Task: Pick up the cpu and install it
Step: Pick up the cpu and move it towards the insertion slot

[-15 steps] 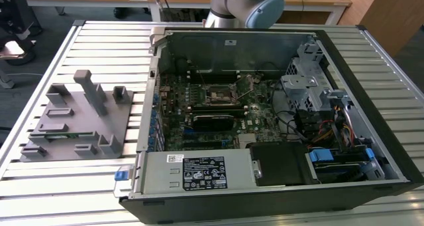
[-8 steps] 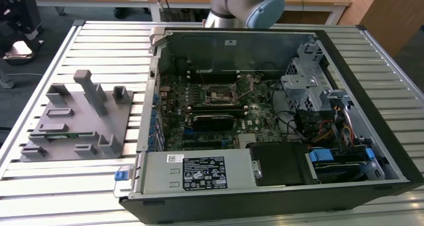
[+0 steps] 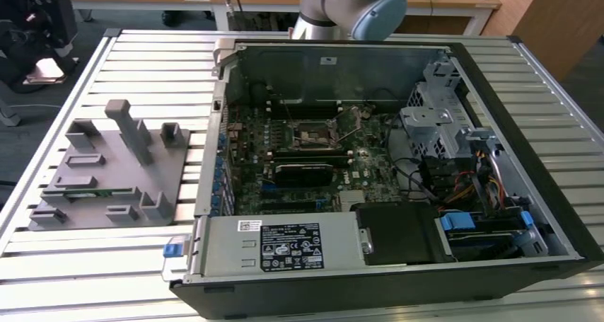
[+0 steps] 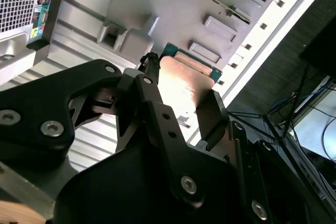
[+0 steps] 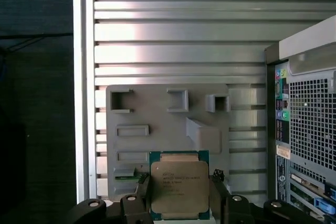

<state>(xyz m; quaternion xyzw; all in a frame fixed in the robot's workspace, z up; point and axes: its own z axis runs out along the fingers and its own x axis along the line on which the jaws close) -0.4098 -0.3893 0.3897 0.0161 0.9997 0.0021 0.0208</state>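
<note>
In both wrist views my gripper [image 5: 179,196] [image 4: 181,86] is shut on the cpu [image 5: 179,183] [image 4: 185,77], a flat square chip with a silvery metal top and a green rim. One black finger [image 5: 142,195] presses on each of two opposite edges. The chip hangs well above the grey fixture plate [image 5: 157,114] on the slatted table. In the exterior view the open computer case [image 3: 528,216] lies on its side, with the motherboard's square metal socket [image 3: 316,132] exposed near its middle. A joint of the arm [image 3: 351,7] rises behind the case.
The grey fixture plate [image 3: 104,173] with raised blocks and pockets lies at the exterior view's left and holds a green memory stick [image 3: 90,191]. Inside the case are a drive cage [image 3: 439,127], cables and a power supply [image 3: 279,245]. The case's rear panel [image 5: 310,124] stands beside the fixture.
</note>
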